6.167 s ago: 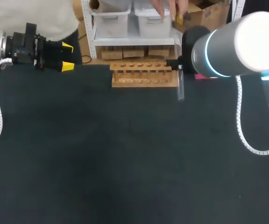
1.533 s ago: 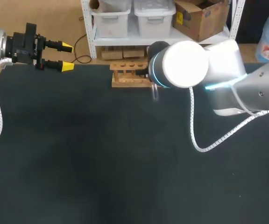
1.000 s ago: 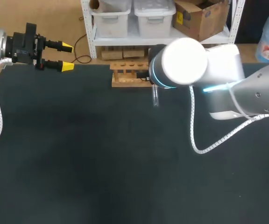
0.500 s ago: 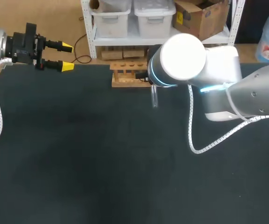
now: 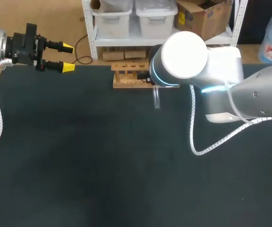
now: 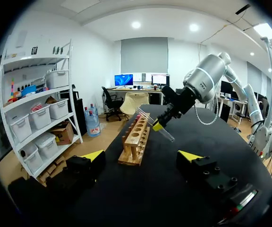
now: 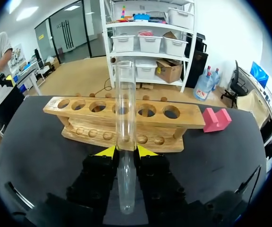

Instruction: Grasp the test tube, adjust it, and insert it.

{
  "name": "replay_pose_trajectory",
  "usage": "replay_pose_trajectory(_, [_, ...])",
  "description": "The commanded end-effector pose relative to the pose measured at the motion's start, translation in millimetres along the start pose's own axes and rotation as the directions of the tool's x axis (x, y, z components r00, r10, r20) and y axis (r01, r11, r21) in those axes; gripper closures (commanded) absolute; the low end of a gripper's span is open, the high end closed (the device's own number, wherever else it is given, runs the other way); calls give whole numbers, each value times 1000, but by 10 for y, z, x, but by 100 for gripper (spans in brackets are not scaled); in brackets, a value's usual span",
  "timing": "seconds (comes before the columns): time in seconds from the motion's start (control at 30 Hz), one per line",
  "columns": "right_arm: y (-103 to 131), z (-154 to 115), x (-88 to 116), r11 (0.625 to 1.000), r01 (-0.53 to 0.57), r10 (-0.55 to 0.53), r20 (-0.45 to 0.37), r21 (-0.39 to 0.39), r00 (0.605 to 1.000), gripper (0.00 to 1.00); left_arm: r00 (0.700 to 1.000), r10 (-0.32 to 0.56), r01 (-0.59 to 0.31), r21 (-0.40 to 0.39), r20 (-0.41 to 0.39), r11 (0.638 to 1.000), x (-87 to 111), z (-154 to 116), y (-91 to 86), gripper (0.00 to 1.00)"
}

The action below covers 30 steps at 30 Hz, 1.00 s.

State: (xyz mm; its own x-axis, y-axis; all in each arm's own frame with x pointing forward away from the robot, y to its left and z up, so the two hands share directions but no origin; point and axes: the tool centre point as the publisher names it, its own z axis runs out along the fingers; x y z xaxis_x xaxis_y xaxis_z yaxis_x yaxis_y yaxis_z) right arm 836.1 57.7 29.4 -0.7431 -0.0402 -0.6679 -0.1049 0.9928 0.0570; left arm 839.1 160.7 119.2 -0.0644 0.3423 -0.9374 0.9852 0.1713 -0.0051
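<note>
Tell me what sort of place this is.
Most likely a robotics lab's test bench: a dark table with a wooden test tube rack on it, and the right hand shut on a glass test tube close to the rack.

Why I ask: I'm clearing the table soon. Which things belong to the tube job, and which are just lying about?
Job in hand:
- test tube, gripped in the right tool
- wooden rack, just ahead of the tube

Lying about:
- pink block, beside the rack's end
- left tool, open and empty, far from the rack
</note>
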Motion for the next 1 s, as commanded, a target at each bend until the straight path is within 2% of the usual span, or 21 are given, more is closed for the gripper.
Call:
replay_pose_trajectory(0.03, [-17, -91, 32, 1000, -15, 15, 14, -1, 1000, 100, 1000, 3, -3, -7, 2, 1000, 9, 4, -22, 0])
replay_pose_trajectory(0.13, [3, -165, 45, 1000, -26, 26, 16, -6, 1000, 100, 1000, 3, -3, -7, 2, 1000, 9, 4, -22, 0])
replay_pose_trajectory(0.43, [-46, -570, -43, 999, -50, 52, 103, -17, 993, 100, 1000, 3, -3, -7, 2, 1000, 9, 4, -22, 0])
replay_pose_trajectory(0.6, [-186, -789, -71, 997, -77, 76, 155, 0, 985, 100, 1000, 3, -3, -7, 2, 1000, 9, 4, -22, 0])
replay_pose_trajectory(0.83, [-440, -1012, -57, 995, -98, 93, 188, 18, 978, 100, 1000, 3, -3, -7, 2, 1000, 9, 4, -22, 0])
replay_pose_trajectory(1.0, [-584, -1168, -36, 993, -114, 116, 198, -21, 973, 100, 1000, 3, -3, -7, 2, 1000, 9, 4, -22, 0])
